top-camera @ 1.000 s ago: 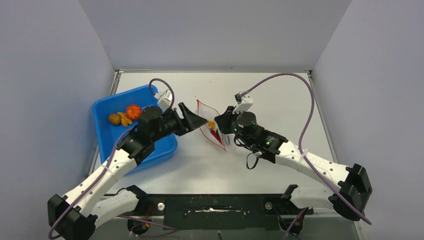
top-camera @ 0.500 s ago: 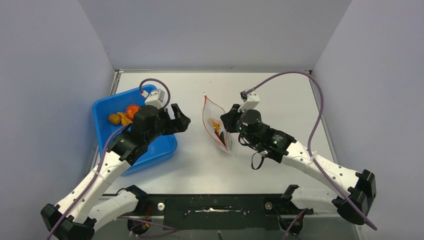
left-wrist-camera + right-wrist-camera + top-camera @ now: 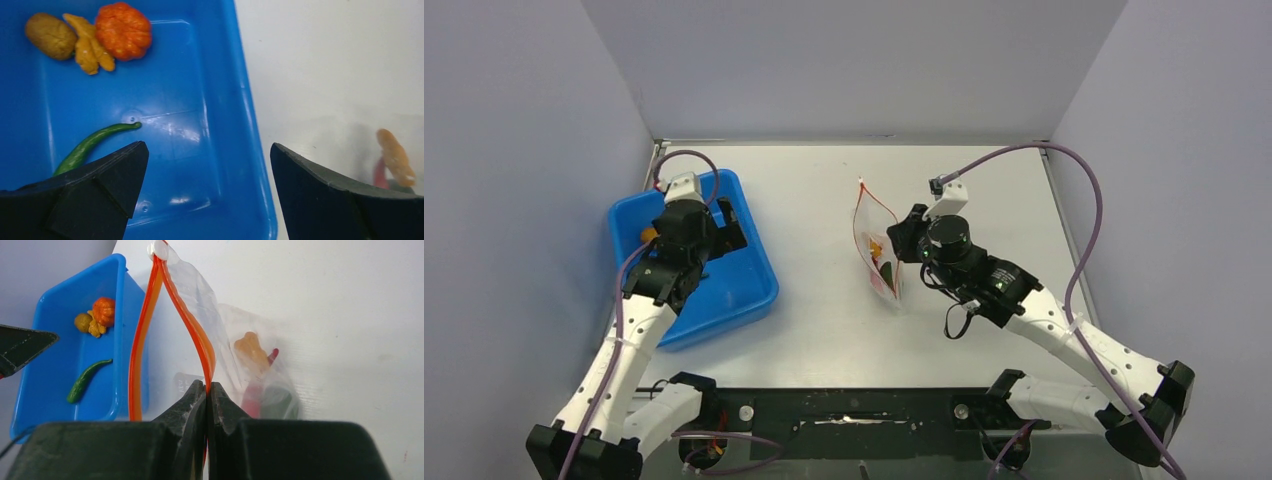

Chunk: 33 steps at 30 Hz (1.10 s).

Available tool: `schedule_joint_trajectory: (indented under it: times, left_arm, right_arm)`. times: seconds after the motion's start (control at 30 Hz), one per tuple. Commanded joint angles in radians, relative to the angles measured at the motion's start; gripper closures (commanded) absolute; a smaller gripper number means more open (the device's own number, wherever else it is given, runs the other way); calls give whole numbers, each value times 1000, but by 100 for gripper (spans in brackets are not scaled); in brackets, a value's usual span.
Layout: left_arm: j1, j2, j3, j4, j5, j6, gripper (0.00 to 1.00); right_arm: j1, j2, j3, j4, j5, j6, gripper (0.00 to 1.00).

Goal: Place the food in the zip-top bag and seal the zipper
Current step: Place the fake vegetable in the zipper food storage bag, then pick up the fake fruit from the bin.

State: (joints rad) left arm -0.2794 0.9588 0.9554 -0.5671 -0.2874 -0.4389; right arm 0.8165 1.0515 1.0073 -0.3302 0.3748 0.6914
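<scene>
We count one blue tray. In it are four food pieces: one orange round fruit, one brown lump, one yellow knobbly lump, one green chili. One zip-top bag, with one zipper and one white slider. Inside the bag we get three pieces: one yellow-orange lump, one red chili, one dark green piece. Food total seven: three lumps, two chilies, one fruit, one green piece. Two grippers: one left gripper, one right gripper, two fingers each.
</scene>
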Motion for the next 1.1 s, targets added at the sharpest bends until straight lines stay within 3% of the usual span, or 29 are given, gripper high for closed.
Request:
schedule_joint_trajectory:
  times: [0.0, 0.33, 0.6, 0.83, 1.07]
  left_arm:
    - [110, -6, -19, 36, -50, 15, 7]
    - [313, 54, -141, 202, 7, 29, 21]
    - [444, 226, -84, 303, 161, 75, 17]
    - [492, 420, 24, 362, 306, 68, 10]
    - [541, 542, 72, 393, 338, 87, 8]
  right_arm:
    - [-4, -36, 14, 44, 7, -15, 100]
    - [-8, -37, -66, 149, -40, -42, 100]
    - [-12, -28, -84, 181, -65, -50, 100]
    - [-20, -41, -89, 186, -73, -63, 100]
    - [-19, -46, -88, 189, -64, -66, 100]
